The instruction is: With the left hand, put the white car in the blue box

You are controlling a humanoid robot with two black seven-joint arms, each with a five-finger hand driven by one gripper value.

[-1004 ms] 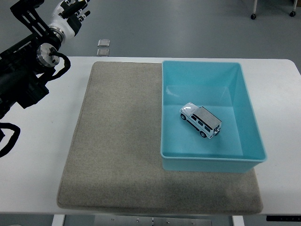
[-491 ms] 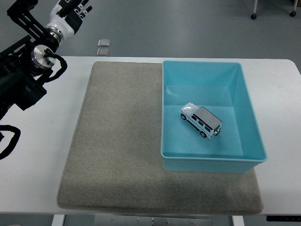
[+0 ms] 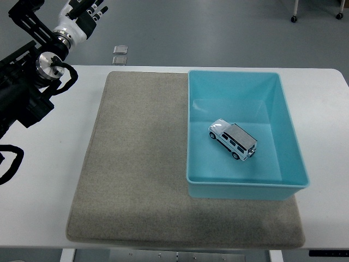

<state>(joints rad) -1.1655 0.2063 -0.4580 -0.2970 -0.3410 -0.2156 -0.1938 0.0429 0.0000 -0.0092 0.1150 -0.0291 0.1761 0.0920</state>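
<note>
The white car (image 3: 233, 140), a small jeep with a grey roof, rests on the floor of the blue box (image 3: 289, 136), angled with its nose to the upper left. My left hand (image 3: 83, 15) is raised at the top left corner, beyond the table's far edge and far from the box. Its fingers are relaxed and hold nothing. The black left arm (image 3: 27, 82) runs down along the left edge. No right arm shows.
The box stands on the right part of a grey felt mat (image 3: 136, 164) that covers the middle of the white table (image 3: 49, 180). Two small square plates (image 3: 120, 54) lie on the floor beyond the table.
My left hand has drawn back slightly up and left toward the corner over the first half second, then held still. The car and box have not moved.
</note>
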